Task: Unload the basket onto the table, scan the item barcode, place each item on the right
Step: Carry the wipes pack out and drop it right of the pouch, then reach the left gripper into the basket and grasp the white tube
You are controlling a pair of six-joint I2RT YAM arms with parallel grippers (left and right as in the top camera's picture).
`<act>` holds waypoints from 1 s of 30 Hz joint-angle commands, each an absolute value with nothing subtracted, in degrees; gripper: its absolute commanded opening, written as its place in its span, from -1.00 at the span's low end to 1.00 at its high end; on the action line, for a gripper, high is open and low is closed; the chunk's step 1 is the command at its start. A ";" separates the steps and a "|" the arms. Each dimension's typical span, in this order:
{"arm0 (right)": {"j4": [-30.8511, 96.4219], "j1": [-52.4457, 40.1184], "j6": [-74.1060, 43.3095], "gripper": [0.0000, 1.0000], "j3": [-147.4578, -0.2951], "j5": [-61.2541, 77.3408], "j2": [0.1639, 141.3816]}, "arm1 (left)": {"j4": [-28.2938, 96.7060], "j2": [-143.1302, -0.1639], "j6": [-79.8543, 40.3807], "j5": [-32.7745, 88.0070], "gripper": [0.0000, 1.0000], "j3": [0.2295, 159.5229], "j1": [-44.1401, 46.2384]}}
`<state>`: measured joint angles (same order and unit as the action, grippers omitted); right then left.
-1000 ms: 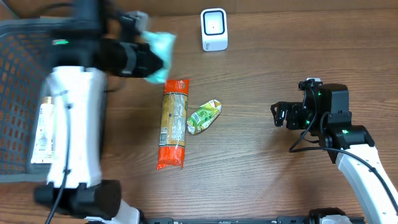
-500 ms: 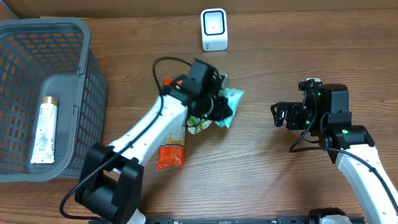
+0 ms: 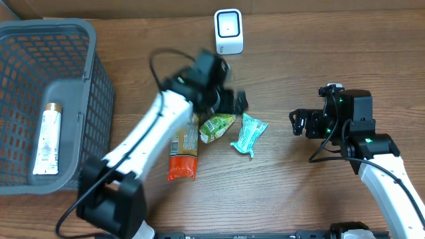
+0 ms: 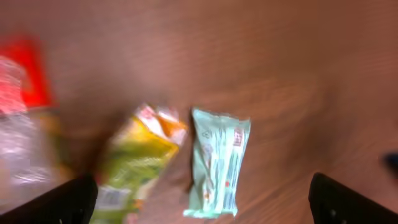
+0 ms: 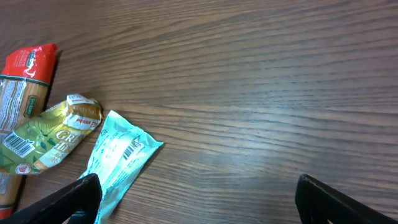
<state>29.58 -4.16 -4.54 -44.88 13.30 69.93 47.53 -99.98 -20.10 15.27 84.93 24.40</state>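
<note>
A mint-green packet lies flat on the wooden table, right of centre, with its barcode facing up. My left gripper is moving fast well above and behind it, open and empty; in the left wrist view the packet lies between the spread fingertips. My right gripper stands open to the right of the packet, nothing in it, and its left fingertip overlaps the packet's near end in the right wrist view. The white scanner stands at the table's back edge.
A green-yellow snack bag lies just left of the mint packet. A long orange-red pack is partly under my left arm. The grey basket at the left holds a white tube.
My left arm swung from over the basket to the table's centre carrying the mint packet, let it go on the table and opened. The right arm has not moved.
</note>
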 commanded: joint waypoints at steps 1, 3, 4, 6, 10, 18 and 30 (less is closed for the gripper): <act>29.23 -4.12 -4.84 1.00 -45.82 13.61 70.11 | 56.40 -93.60 -14.66 8.14 0.99 101.56 19.07; 29.23 -4.12 -4.84 1.00 -45.82 13.61 70.11 | 61.98 -92.55 -13.06 5.54 0.99 108.99 15.75; 29.23 -4.12 -4.84 1.00 -45.82 13.61 70.11 | 64.69 -92.05 -12.21 4.43 0.99 112.25 13.85; 29.21 -4.12 -4.84 1.00 -45.82 13.61 70.11 | 69.76 -91.26 -10.11 2.74 0.99 117.49 9.74; 29.23 -4.12 -4.84 1.00 -45.82 13.61 70.11 | 78.65 -89.82 -8.78 -0.30 0.99 122.37 -0.86; 29.23 -4.12 -4.84 1.00 -45.82 13.61 70.11 | 86.04 -89.60 -15.46 -0.19 0.99 117.14 -27.94; 28.95 -4.12 -4.84 1.00 -45.82 13.58 70.11 | 56.58 -90.11 1.37 -4.12 0.99 87.55 -33.85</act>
<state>29.23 -4.16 -4.56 -44.88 13.32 69.93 62.74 -89.52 -8.67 -1.72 95.22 -33.85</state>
